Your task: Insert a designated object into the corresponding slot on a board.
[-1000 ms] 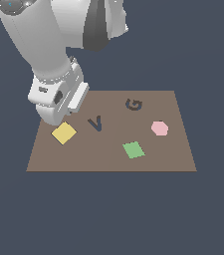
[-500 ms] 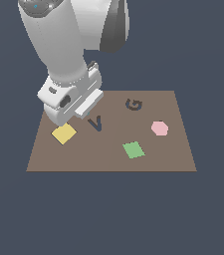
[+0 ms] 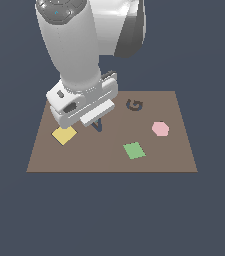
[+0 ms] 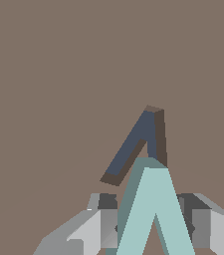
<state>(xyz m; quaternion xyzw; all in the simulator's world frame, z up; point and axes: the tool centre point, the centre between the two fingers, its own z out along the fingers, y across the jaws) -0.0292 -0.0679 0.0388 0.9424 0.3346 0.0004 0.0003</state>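
Teal V (image 4: 156,209) clamped between fingers (image 4: 98,226), above slot (image 4: 138,142)

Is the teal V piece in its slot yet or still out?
Out. In the wrist view the teal V sits between the pincer fingers, while the dark V slot lies empty on the board.

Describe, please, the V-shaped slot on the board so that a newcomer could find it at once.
Start from the brown board and look just under the white pincer, between the yellow diamond and the dark G mark. The slot is a dark navy V-shaped recess sunk into the board. Unlike the flat coloured shapes, it is a hollow, and the teal V piece is held right beside it.
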